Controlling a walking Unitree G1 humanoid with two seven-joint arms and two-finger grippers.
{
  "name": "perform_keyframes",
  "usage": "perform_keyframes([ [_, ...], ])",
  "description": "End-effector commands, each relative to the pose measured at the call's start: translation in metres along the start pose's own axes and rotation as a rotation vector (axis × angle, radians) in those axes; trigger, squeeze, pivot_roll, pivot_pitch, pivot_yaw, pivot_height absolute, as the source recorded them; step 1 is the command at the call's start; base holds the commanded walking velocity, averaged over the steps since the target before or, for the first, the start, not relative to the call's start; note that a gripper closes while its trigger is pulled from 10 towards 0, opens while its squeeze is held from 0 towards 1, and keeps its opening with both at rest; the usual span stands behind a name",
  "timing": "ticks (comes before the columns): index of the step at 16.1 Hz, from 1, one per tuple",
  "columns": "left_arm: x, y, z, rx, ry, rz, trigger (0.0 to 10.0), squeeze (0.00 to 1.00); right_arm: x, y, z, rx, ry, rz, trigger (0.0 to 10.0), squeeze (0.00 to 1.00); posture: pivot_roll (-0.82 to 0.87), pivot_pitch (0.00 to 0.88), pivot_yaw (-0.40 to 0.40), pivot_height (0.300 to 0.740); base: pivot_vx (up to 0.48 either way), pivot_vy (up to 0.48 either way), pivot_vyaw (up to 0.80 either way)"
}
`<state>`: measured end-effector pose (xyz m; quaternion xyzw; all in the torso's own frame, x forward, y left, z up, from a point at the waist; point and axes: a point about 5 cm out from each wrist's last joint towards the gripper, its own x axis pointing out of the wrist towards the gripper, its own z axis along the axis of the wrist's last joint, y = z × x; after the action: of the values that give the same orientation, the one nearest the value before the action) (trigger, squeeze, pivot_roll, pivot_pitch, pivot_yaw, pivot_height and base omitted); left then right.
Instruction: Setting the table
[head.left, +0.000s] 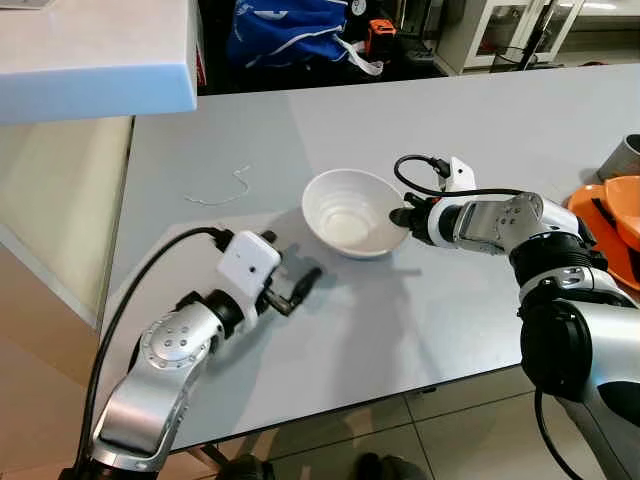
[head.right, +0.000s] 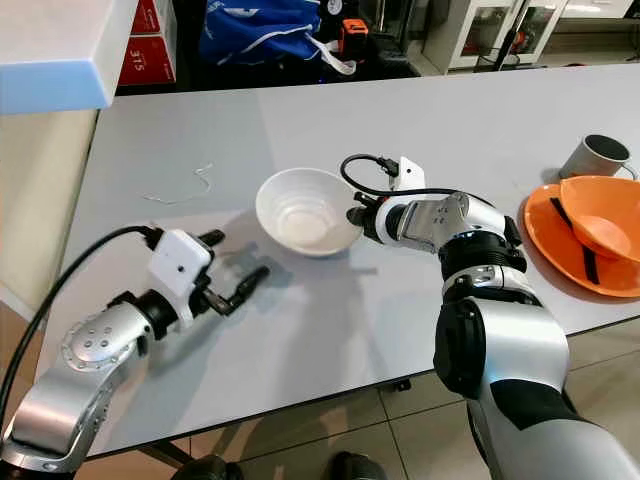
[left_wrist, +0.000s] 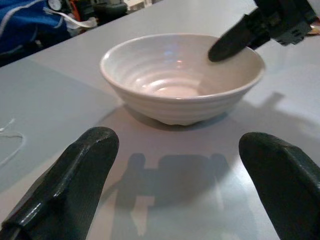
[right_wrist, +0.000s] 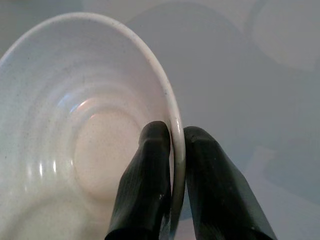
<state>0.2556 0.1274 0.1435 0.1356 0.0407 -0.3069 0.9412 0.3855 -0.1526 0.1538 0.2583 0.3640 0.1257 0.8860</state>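
Right gripper clamped on white bowl rim at mid-table; left gripper hovered nearby, fingers apart. Orange plates, cup apparently still unplaced.

A bowl stands on the table, near the middle. The right gripper is at the bowl's right side, one finger inside the rim and one outside, pinching it. The left gripper sits low over the table before the bowl and to its left, apart from it, fingers spread. Far right lies a plate with a second bowl on it, and a mug stands just behind them
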Motion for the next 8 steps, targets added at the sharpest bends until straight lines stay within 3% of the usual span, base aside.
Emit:
perform_keyframes([
  [1,0.0,-0.004,0.004,0.006,-0.008,-0.028,10.0,0.0,-0.002,-0.002,0.003,-0.007,-0.01,-0.017,10.0,1.0,0.09,0.057,-0.033,0.74,0.0,0.0,0.0],
  [5,-0.002,-0.004,0.004,0.006,-0.012,-0.052,10.0,0.0,-0.003,0.0,0.004,-0.012,-0.009,-0.013,10.0,1.0,0.09,0.039,-0.036,0.74,0.0,0.0,0.0],
  [8,-0.01,-0.019,0.015,-0.054,-0.083,-0.232,10.0,0.0,-0.006,0.001,0.008,-0.008,-0.017,-0.005,10.0,1.0,0.08,0.029,-0.035,0.74,0.0,0.0,0.0],
])
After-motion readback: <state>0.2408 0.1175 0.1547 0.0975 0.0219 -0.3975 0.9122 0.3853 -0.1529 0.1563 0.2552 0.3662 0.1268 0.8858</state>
